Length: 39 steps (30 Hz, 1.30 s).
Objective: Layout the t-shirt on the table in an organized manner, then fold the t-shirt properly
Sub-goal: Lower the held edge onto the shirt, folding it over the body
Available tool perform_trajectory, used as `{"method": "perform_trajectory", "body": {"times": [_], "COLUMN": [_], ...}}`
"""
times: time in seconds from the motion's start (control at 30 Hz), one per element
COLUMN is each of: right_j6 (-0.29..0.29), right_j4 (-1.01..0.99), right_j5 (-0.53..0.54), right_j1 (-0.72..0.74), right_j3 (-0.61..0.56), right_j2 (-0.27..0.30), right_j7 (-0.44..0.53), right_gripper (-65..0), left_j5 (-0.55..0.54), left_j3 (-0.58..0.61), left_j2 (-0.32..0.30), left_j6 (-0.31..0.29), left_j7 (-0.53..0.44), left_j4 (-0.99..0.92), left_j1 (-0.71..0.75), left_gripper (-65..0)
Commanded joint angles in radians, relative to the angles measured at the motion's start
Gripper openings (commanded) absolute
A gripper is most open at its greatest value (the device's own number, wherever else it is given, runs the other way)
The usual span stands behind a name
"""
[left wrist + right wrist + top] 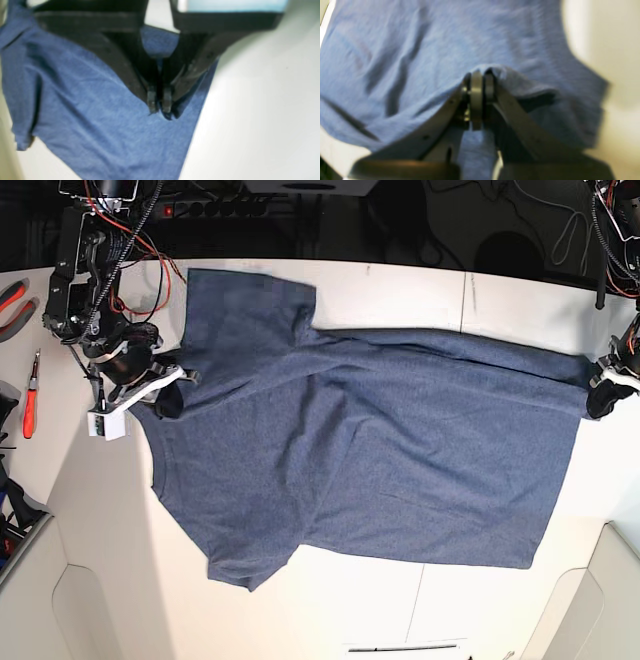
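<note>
The t-shirt (380,450) lies spread on the table (400,290), its long axis running between the arms. The right gripper (172,385) pinches the collar end, and the left gripper (600,395) is clamped on the hem corner.

- Both wrist views are soft and smeared; the jaws and the t-shirt (82,100) weave lack crisp edges.
- The white bench (400,290) glows near overexposure in the right wrist view's upper right.
- The base view is sharp and evenly lit, with its top edge dim.
</note>
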Motion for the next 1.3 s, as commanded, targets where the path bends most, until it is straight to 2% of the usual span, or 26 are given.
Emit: {"method": "perform_trajectory", "body": {"times": [0.0,0.27,0.5,0.77,1.0,1.1,1.17,1.2,1.27], "right_j6": [-0.003,-0.003,-0.003,-0.003,-0.003,-0.003,-0.002,-0.002,-0.002], "right_j4": [0.02,0.02,0.019,0.005,-0.113,-0.161,-0.171,-0.17,-0.165], "right_j5": [0.008,0.01,0.011,-0.04,-0.041,-0.044,-0.044,-0.044,-0.044], "right_j1": [0.014,0.013,0.021,0.078,0.103,0.107,0.11,0.111,0.113], "right_j3": [0.019,0.05,0.049,0.049,0.049,0.049,0.049,0.049,0.049], "right_j2": [0.006,0.006,0.006,0.006,0.006,0.006,0.006,0.006,0.006], "right_j7": [0.033,0.042,0.103,0.103,0.103,0.104,0.108,0.114,0.122], "right_gripper": [-65.0,-65.0,-65.0,-65.0,-65.0,-64.5,-44.0,-37.3,-35.3], "left_j5": [-0.021,-0.014,0.103,0.132,0.151,0.19,0.211,0.211,0.211], "left_j3": [-0.007,-0.006,0.003,0.003,0.006,0.039,0.079,0.1,0.138], "left_j2": [-0.025,-0.024,-0.02,-0.02,-0.02,-0.02,-0.02,-0.02,-0.02], "left_j6": [0.0,0.0,0.0,0.003,0.003,0.003,0.003,0.004,0.014], "left_j7": [-0.037,-0.069,-0.072,-0.072,-0.073,-0.081,-0.099,-0.102,-0.111], "left_j4": [0.014,0.014,0.014,0.014,0.014,0.014,0.014,0.014,0.014], "left_j1": [-0.008,-0.019,-0.077,-0.091,-0.091,-0.09,-0.09,-0.091,-0.091], "left_gripper": [-65.0,-65.0,-65.0,-65.0,-65.0,-63.7,-47.6,-42.1,-39.5]}}
